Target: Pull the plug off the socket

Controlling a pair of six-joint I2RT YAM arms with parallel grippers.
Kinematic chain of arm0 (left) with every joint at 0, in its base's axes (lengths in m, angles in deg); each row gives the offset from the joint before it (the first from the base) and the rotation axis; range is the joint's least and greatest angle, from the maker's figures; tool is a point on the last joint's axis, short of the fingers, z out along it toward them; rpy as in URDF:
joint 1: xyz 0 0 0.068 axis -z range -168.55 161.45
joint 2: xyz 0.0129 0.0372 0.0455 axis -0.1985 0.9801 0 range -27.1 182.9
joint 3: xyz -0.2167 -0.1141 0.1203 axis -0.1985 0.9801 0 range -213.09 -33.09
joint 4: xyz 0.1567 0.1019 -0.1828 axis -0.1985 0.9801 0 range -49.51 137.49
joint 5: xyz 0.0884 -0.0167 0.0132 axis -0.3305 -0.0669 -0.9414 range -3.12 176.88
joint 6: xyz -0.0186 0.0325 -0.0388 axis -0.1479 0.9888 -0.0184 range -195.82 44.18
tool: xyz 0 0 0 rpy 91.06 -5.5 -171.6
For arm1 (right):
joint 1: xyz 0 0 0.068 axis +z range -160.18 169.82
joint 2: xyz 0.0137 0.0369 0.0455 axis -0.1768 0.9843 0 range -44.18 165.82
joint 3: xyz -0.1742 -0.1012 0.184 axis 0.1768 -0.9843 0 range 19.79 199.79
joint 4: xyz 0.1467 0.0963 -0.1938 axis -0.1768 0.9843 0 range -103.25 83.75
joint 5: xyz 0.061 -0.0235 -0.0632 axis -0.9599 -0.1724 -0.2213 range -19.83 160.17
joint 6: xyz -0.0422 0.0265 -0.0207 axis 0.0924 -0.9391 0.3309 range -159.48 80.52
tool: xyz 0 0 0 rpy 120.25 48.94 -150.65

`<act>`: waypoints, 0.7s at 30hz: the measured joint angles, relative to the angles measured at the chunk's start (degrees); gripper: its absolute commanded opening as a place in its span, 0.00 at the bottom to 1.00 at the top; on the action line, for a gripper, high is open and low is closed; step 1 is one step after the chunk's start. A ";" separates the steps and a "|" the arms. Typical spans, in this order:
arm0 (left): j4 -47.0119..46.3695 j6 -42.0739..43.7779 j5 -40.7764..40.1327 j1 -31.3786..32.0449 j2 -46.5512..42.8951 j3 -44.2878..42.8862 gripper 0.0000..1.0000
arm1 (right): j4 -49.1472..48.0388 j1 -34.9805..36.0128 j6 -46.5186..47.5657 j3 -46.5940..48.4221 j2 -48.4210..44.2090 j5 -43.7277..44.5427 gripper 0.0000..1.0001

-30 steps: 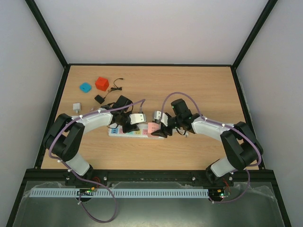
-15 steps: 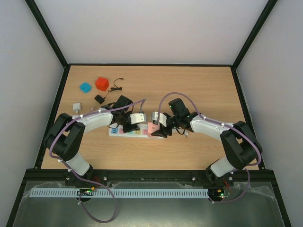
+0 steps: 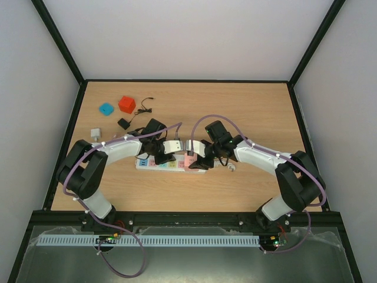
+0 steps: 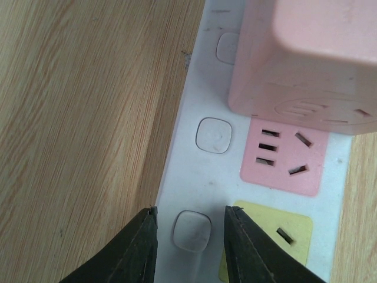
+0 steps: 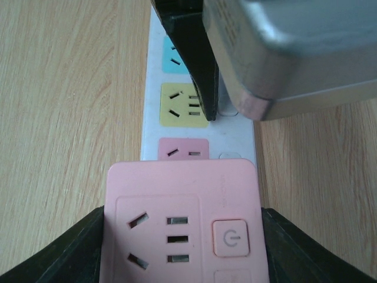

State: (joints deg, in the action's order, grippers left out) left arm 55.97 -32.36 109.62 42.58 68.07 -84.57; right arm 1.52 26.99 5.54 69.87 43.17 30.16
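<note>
Wooden counter (image 3: pixel 247 106): you have bare wood far of and right of the socket, and a dark rim edges it all round.
Socket (image 3: pixel 171 165): it lies flat mid-counter, lengthwise left to right, between your two arms.
Pink plug (image 5: pixel 182 224): it stands on the socket toward its right end, next to a pink outlet face.
Right jaws: closed against the plug's two sides.
Left jaws: narrow gap, nothing held; the fingertips (image 4: pixel 138 247) are over the socket's edge, either side of a white button.
Clutter: red cube (image 3: pixel 126 104) and blue block (image 3: pixel 106 109), far left, close together.
Writing: only a power symbol on the plug's button; the faint lettering beside it is unreadable.
</note>
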 measured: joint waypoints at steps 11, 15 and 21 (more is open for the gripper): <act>-1.70 -0.37 -1.95 2.12 0.87 -0.22 0.32 | 2.78 -0.02 0.00 1.18 0.00 0.96 0.26; -2.93 -0.37 -3.04 2.45 0.96 -0.09 0.32 | 2.80 -0.02 -0.13 1.20 0.00 0.96 0.25; -5.03 -0.37 -4.37 2.73 1.31 0.07 0.31 | 3.61 -0.02 -0.46 1.88 0.11 1.05 0.24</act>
State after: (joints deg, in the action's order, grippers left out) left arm 50.94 -32.73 105.25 45.31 69.38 -84.51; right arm 5.12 26.97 5.08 71.75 43.28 31.21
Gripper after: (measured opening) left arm 0.315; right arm 0.595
